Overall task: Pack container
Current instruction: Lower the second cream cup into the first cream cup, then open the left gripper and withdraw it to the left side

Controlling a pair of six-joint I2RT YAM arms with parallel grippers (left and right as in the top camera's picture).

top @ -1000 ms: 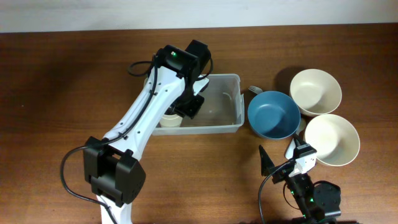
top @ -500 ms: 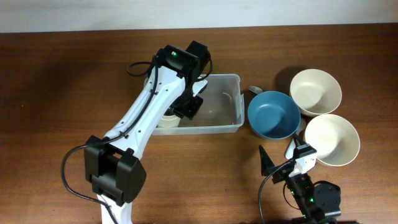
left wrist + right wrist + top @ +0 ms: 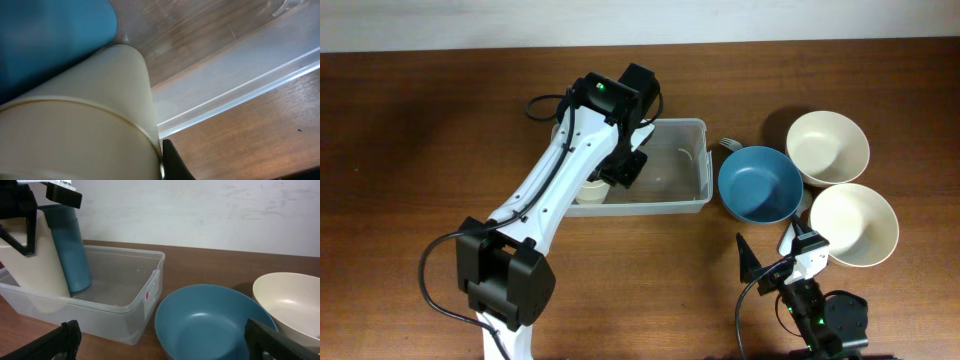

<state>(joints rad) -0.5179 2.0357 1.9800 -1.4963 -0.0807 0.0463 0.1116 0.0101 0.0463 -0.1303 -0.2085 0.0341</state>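
Note:
The clear plastic container (image 3: 706, 165) lies in the middle of the table, and also shows in the right wrist view (image 3: 150, 287) and the left wrist view (image 3: 240, 90). A cream cup (image 3: 37, 260) and a blue cup (image 3: 72, 250) stand upright at its left end. My left gripper (image 3: 620, 168) reaches down into the container and is shut on the cream cup (image 3: 75, 125). One black finger (image 3: 172, 165) presses against the cup's side. My right gripper (image 3: 778, 262) is open and empty near the front edge, facing the container.
A blue bowl (image 3: 760, 185) stands just right of the container, with two cream bowls (image 3: 828, 147) (image 3: 853, 224) further right. A small light utensil tip (image 3: 730, 144) shows behind the blue bowl. The left arm lies diagonally across the table's left-middle.
My left gripper has shifted very slightly inside the container with the cream cup. The bowls and the right arm have not moved.

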